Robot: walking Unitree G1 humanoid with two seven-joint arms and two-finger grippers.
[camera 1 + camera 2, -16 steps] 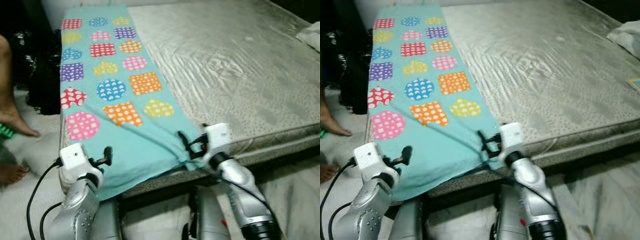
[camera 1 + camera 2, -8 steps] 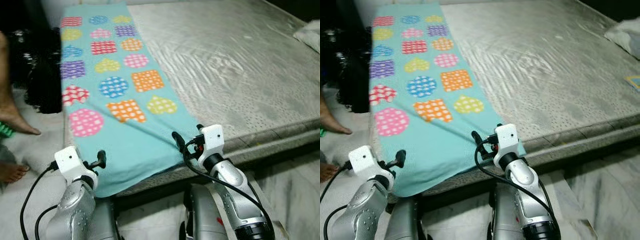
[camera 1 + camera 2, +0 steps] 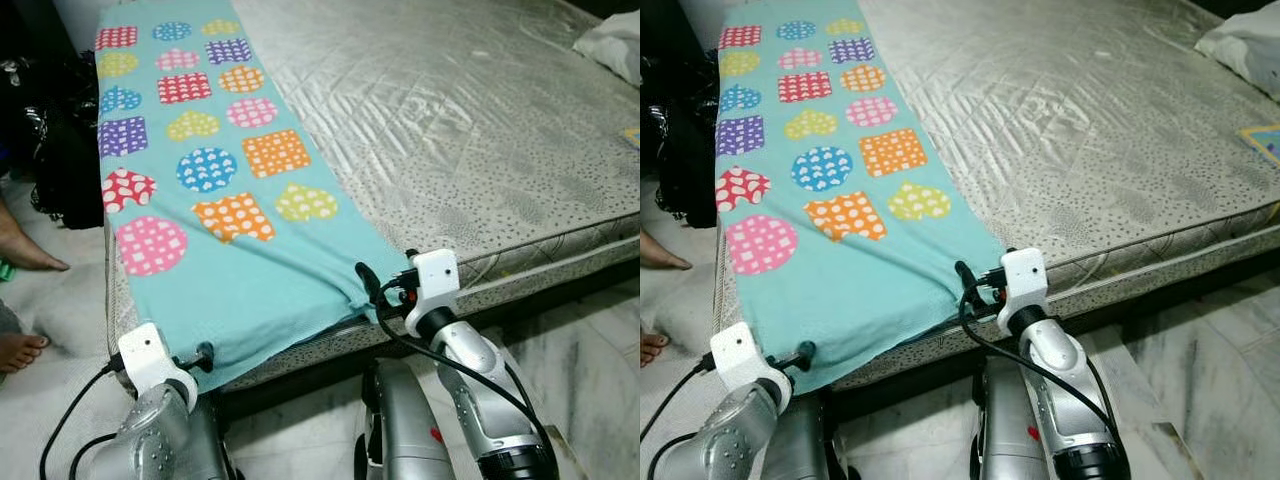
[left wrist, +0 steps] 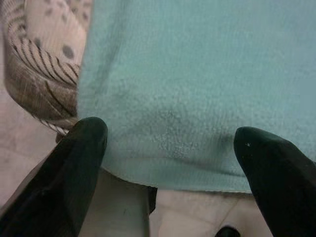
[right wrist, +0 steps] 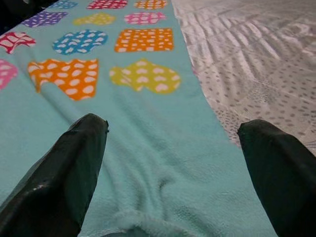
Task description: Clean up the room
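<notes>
Both grippers sit at the near hem of the teal fleece blanket (image 3: 215,215), which lies as a long strip along the left side of the mattress (image 3: 480,130), and we judge the step in hand to be taking hold of its two near corners so it can be folded or lifted off. Our left gripper (image 4: 168,148) has its fingers spread wide with the hem hanging just beyond the tips and nothing between them; the mattress edge shows off to one side of it. Our right gripper (image 5: 173,143) is likewise released, fingers apart, hovering over a small bunched ridge of fleece below and between its fingers, with the patterned patches (hearts, squares, circles in orange, yellow, blue) stretching farther ahead. To do this well, we would push each gripper forward until fabric sits deep between the fingers before closing, since a shallow pinch on soft fleece will likely slip. On the left, the fingers should straddle the hem itself, not the mattress piping beside it. On the right, the bunched ridge is the natural thing to grab. We should close both at matching points on the hem so the blanket lifts evenly. A person's bare feet (image 3: 25,250) stand on the floor well off beyond our left gripper, so any swing that way needs care.
</notes>
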